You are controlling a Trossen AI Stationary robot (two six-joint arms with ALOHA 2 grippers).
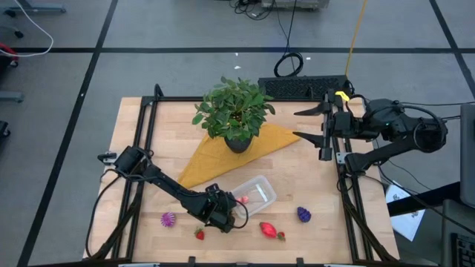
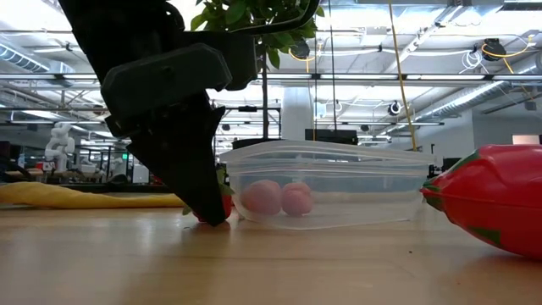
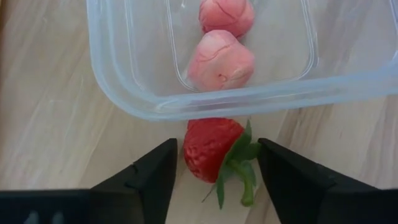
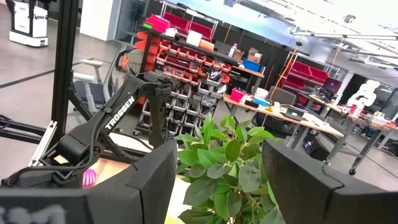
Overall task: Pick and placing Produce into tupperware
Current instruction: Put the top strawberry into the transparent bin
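A small red strawberry (image 3: pixel 208 149) with a green leaf cap lies on the wooden table, right against the outer wall of the clear tupperware (image 1: pixel 256 194). Two pink round pieces (image 3: pixel 221 59) sit inside the tupperware. My left gripper (image 1: pixel 236 206) slants down at the container's near left corner, closing around the strawberry. My right gripper (image 1: pixel 312 124) hangs open and level, high above the table's far right corner, with nothing in it. My left gripper has the strawberry between its two fingers. One finger (image 3: pixel 163 171) stands at the red flank (image 3: pixel 188 155) and the other (image 3: pixel 280 171) at the green leaf cap (image 3: pixel 249 152). The fingers slant down from the table's left near side. The strawberry rests on the table.
A potted plant (image 1: pixel 236 111) stands on a yellow cloth (image 1: pixel 215 159) at the table's far middle. Loose produce lies along the near edge: a pink-purple knobbly piece (image 1: pixel 168 219), a small red one (image 1: pixel 199 234), a larger red one (image 1: pixel 269 229) and a purple one (image 1: pixel 303 215).
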